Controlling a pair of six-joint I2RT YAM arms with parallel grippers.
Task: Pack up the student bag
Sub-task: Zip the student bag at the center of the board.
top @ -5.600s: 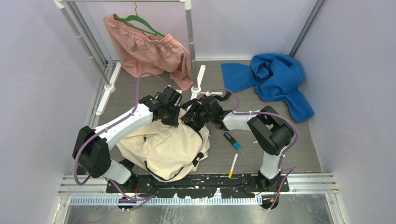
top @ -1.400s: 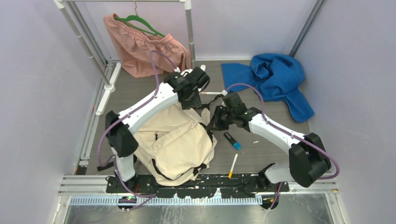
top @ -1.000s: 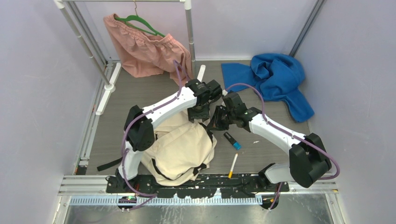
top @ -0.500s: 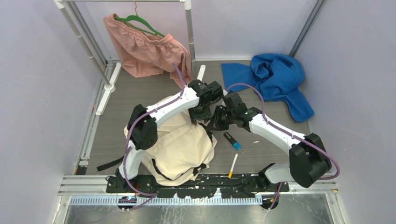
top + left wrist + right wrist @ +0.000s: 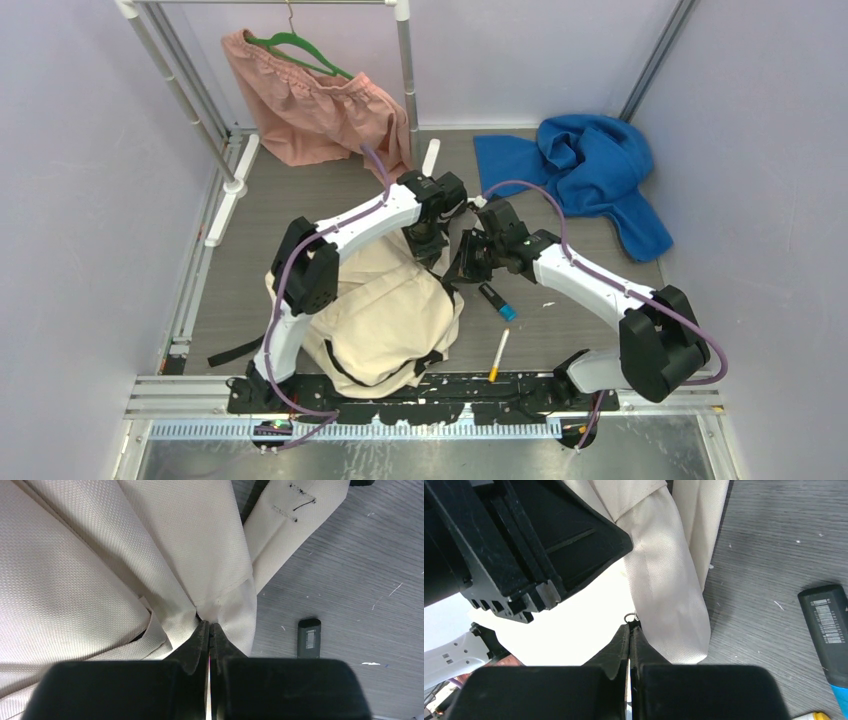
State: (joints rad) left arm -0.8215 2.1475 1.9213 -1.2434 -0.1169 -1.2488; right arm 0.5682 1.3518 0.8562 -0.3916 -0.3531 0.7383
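Gripping the student bag (image 5: 380,315) at its far end.
It lay on the grey table (image 5: 300,200), long axis from near-left to far-right; the left gripper (image 5: 209,627) pinched a fabric fold, the right gripper (image 5: 630,629) was closed on its small metal ring (image 5: 629,617); its inside was hidden.

We see a cream-beige student bag (image 5: 385,315) with black straps, a blue cloth (image 5: 590,160), a pink garment (image 5: 310,110), a green hanger (image 5: 320,62).

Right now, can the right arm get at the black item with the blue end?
Probably not yet. The right end effector is shut on the student bag. The black item lies bare close beside it; once it lets go, nothing looks in the way.
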